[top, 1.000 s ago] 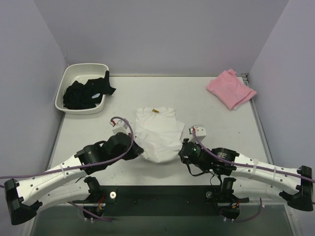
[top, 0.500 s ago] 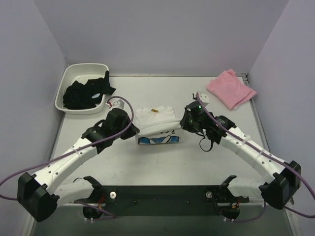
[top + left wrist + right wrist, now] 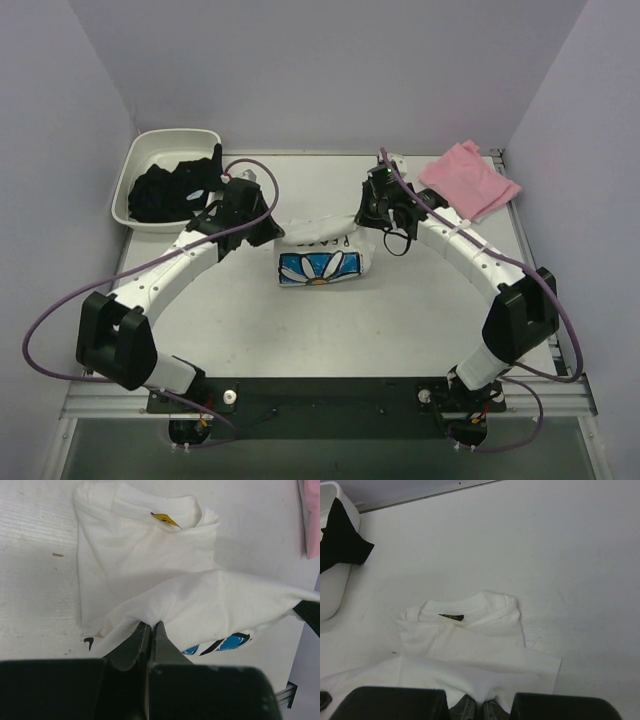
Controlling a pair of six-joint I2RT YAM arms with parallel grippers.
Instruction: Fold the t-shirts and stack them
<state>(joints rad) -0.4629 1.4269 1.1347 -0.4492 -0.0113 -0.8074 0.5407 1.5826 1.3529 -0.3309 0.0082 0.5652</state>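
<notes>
The white t-shirt (image 3: 322,255) lies mid-table, its lower half folded over so the blue-and-white daisy print (image 3: 320,268) faces up. My left gripper (image 3: 272,226) is shut on its hem at the left; the pinched cloth (image 3: 200,597) and yellow neck tag (image 3: 163,518) show in the left wrist view. My right gripper (image 3: 366,216) is shut on the hem at the right, with the cloth (image 3: 470,670) pinched between its fingers. The hem is stretched between both grippers, lifted above the collar end. The pink t-shirt (image 3: 468,180) lies folded at the far right corner.
A white plastic tub (image 3: 142,166) holding dark clothes (image 3: 178,188) stands at the far left, also at the left edge of the right wrist view (image 3: 332,587). Purple walls enclose the table on three sides.
Both grippers carried the white shirt's hem from the near edge toward the far side, folding it over; the daisy print now faces up. Both arms stretched out away from their bases.
</notes>
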